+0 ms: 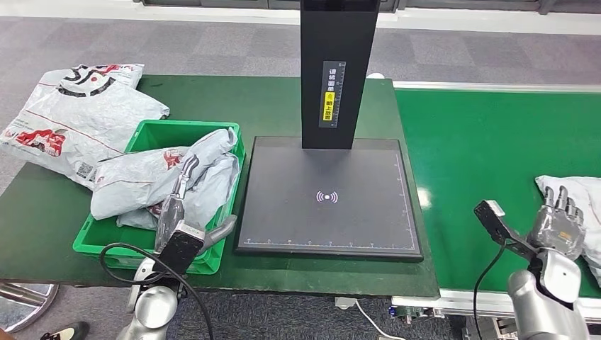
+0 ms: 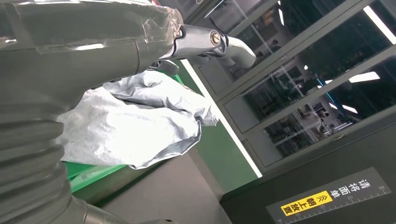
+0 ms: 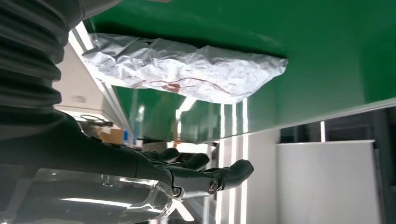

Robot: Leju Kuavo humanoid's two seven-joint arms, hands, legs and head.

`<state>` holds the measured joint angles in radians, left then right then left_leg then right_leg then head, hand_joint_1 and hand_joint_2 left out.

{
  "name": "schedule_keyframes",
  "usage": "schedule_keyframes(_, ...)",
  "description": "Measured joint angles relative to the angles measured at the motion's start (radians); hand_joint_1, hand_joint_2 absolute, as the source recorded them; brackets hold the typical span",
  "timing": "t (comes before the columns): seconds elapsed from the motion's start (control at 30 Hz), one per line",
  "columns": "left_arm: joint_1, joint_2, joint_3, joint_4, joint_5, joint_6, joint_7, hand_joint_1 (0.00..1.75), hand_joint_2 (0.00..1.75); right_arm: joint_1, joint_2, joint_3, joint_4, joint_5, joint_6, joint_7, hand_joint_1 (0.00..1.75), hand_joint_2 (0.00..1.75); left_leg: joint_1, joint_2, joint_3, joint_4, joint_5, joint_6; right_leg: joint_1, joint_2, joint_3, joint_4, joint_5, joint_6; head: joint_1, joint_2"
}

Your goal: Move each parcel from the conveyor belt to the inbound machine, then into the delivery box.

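Robot hand (image 1: 560, 225) beside one parcel (image 1: 575, 191)

A dark green table top (image 1: 64, 212) stands on a grey tiled floor (image 1: 234, 42), and at its far left two white printed plastic mailing bags (image 1: 78, 117) lie overlapping, partly hanging over the table's left edge. On the floor at the near left are a round metal stand base (image 1: 25, 301) and the toe of a person's shoe (image 1: 65, 331). A white cable (image 1: 368, 319) trails on the floor under the table's near edge.
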<state>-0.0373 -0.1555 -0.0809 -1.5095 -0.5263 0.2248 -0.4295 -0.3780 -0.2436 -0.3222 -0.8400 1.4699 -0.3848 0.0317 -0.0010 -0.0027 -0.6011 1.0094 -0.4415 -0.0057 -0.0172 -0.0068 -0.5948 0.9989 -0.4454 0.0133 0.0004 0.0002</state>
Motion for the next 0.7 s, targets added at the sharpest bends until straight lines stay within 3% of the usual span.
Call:
schedule_keyframes(0.13,-0.001,0.001,0.000,0.000,0.001,-0.005,0.000,0.00,1.75,-0.007,-0.010,0.024,0.018,-0.023,0.022,-0.037,0.00,1.75,0.000,0.000,0.000,0.000,0.000,0.000,0.000,0.000,0.000,0.000,0.000,0.000,0.000,0.000)
schedule_keyframes(0.7,-0.004,0.007,0.000,0.000,0.006,-0.007,-0.001,0.00,1.75,-0.005,-0.023,0.042,0.026,-0.051,0.041,-0.052,0.00,1.75,0.000,0.000,0.000,0.000,0.000,0.000,0.000,0.000,0.000,0.000,0.000,0.000,0.000,0.000)
